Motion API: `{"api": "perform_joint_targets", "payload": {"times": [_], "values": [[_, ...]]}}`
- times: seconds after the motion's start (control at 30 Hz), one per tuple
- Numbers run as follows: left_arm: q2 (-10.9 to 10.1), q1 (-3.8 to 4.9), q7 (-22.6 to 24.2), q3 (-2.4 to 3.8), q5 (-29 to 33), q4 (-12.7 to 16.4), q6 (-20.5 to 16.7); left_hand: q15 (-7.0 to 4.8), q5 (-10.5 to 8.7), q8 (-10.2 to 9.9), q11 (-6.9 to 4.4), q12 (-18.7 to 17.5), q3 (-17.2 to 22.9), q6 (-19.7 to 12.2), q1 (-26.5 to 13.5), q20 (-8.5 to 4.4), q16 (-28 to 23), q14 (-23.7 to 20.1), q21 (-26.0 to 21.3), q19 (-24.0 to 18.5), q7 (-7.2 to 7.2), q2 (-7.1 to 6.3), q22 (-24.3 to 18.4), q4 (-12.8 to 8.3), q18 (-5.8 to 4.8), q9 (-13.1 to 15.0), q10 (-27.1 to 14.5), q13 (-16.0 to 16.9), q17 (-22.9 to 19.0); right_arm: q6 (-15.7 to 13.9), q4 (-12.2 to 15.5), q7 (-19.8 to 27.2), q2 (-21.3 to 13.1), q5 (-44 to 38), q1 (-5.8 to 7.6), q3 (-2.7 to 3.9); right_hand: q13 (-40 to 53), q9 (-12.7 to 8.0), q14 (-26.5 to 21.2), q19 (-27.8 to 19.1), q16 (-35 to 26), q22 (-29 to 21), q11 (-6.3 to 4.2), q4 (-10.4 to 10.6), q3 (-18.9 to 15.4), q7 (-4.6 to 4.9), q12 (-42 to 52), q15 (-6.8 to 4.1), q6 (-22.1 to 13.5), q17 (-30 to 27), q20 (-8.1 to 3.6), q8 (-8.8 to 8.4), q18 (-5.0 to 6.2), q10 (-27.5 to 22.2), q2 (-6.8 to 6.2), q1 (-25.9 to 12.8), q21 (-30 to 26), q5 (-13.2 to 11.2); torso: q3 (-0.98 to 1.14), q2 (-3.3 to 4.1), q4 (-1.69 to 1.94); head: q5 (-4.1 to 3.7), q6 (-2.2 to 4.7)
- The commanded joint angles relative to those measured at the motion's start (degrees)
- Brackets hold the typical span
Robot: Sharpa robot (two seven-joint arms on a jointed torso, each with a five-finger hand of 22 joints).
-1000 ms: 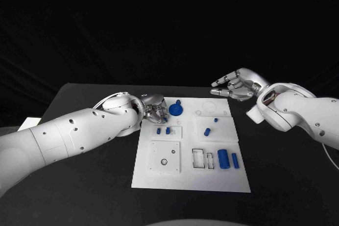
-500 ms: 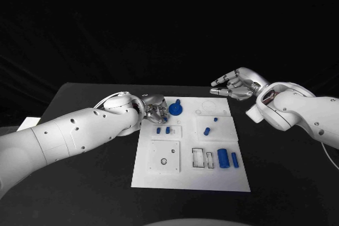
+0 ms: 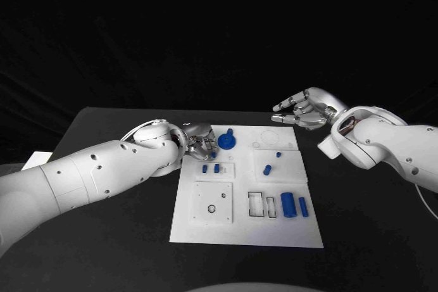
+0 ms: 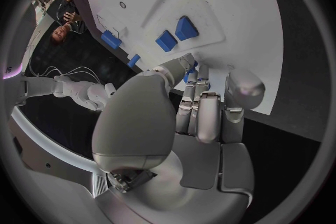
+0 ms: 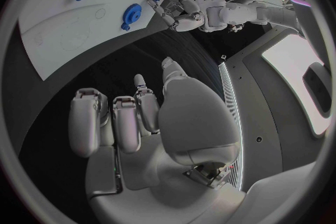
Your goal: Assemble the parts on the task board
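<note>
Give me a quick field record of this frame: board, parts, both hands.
surface: black table
task board: white plate mid-table
parts: blue gear-like disc near the far edge; two small blue pieces on a raised block; blue peg; blue cylinder and slimmer blue bar side by side
left hand: at the board's far-left corner, fingers curled beside the disc; whether it holds anything, cannot tell
right hand: raised beyond the board's far-right corner, fingers apart, holding nothing

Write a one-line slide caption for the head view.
Left hand at the white board's far left corner beside a blue gear; right hand hovers empty beyond it.
</note>
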Motion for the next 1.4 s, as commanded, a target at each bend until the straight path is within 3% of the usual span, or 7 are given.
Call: {"api": "perform_joint_targets", "payload": {"times": [0.03,0.43,0.53,0.7,0.8,1.03,1.4], "values": [[-0.1,0.0,-0.3,0.02,0.0,0.1,0.4,0.54,0.12,-0.2,0.12,-0.5,0.1,-0.9,-0.7,0.57,-0.4,1.9,-0.4,0.2,0.06,-0.09,-0.1,-0.3,-0.75,-0.4,-1.0,-0.1,-0.4,0.6,-0.1,0.5,0.0,-0.1,-0.03,0.0,4.0,0.1,4.0,-0.4,-0.3,-0.1,0.05,0.1,-0.3,-0.26,-0.3,-0.22,-0.1,5.9,-0.07,0.3,0.59,-0.5,0.63,-0.1,-0.3,0.2,-0.02,0.0,-0.02,0.02,0.0],[-1.6,-0.01,0.2,0.03,0.5,0.5,-1.0,0.86,0.42,-0.2,0.53,-1.5,-0.2,-3.3,-0.9,0.98,-0.8,1.6,-1.3,0.0,0.22,-0.7,-0.8,-0.6,-0.56,-1.2,-3.8,-0.2,-1.5,1.6,-1.1,-1.2,0.0,-1.3,-0.08,0.0,3.2,0.1,3.8,-0.7,-0.7,-0.7,0.04,-0.2,-0.2,-0.26,-1.6,-0.22,-0.1,5.3,-0.08,0.3,0.7,-1.2,0.8,0.1,-0.6,0.1,-0.04,-0.03,0.0,0.03,-0.04],[-3.0,0.01,2.0,0.1,3.7,1.1,-3.0,1.07,0.41,-0.1,0.8,-1.7,-0.7,-3.6,-0.8,1.15,-0.8,1.6,-1.4,0.0,0.37,-0.68,-0.8,-0.8,-0.56,-1.2,-5.4,-0.3,-1.7,2.4,-1.7,-2.9,-0.1,-4.1,-0.09,-0.01,-8.6,0.1,3.1,-2.4,-2.6,-4.8,-0.16,-1.3,0.3,-0.41,-19.1,-0.4,0.4,2.7,-0.18,0.51,1.5,-10.7,1.63,1.8,-3.2,-0.3,-0.02,-0.1,-0.04,-0.05,0.0],[-6.5,0.11,9.8,0.3,23.7,2.4,-10.0,1.38,0.44,0.6,1.13,-0.5,-1.5,-2.3,-1.7,1.5,-1.7,1.0,-5.9,-1.3,1.05,0.52,-4.9,0.4,0.23,-1.0,-4.8,0.0,-3.7,4.9,-2.1,-5.8,-0.7,-13.0,-0.1,-0.01,-32.6,0.3,2.3,-3.8,-5.5,-9.4,0.42,-3.4,5.1,-0.25,-50.5,-0.19,2.8,-0.9,-0.45,1.01,2.29,-24.7,1.66,8.5,-6.4,-1.3,0.09,-0.17,0.01,-0.16,0.41],[-8.5,0.16,16.2,0.33,42.3,3.4,-12.4,1.33,1.2,1.4,1.2,1.2,-0.4,-0.6,-1.6,1.78,-6.5,-2.7,-15.4,-5.1,1.3,2.33,-13.4,1.2,1.91,-0.8,-3.0,0.4,-13.1,6.5,-1.7,-7.4,-1.0,-19.7,-0.14,-0.01,-41.7,0.4,2.4,-3.4,-6.3,-9.3,0.67,-4.5,8.5,-0.1,-57.8,-0.01,4.8,-2.0,0.0,1.29,2.29,-22.6,0.39,11.1,-6.4,-2.6,0.07,-0.11,-0.05,-0.28,0.73],[-12.6,0.0,25.4,0.15,80.4,7.8,-10.5,0.75,1.5,2.4,-0.19,6.1,-1.7,0.5,-3.4,1.36,-8.9,-5.4,-21.2,-8.1,0.61,3.99,-18.1,2.8,2.98,-0.8,1.4,2.0,-17.7,9.3,0.9,-10.9,-1.9,-36.3,-1.07,-0.01,-53.8,0.2,2.6,-2.7,-6.6,-9.0,0.34,-5.2,13.3,-1.08,-64.8,0.02,7.7,-2.4,0.15,0.93,2.2,-17.7,-2.67,11.0,-6.4,-5.6,-0.14,-0.1,0.05,-1.61,1.19],[-17.1,-1.21,28.6,-0.02,93.1,15.5,-7.5,0.07,1.64,4.2,-1.13,14.2,-6.6,0.6,-4.0,0.75,-10.0,-7.4,-24.9,-9.3,-0.04,5.08,-20.9,3.1,3.27,-0.8,0.6,6.1,-20.8,10.7,3.6,-13.6,-1.9,-49.8,-2.92,-0.02,-60.8,0.1,2.8,-2.5,-6.8,-9.0,0.13,-5.6,16.4,-1.67,-67.9,-0.27,8.7,-2.6,0.05,-0.18,2.12,-15.7,-4.22,10.0,-6.6,-8.4,-0.21,-0.15,0.0,-3.53,1.62]]}}
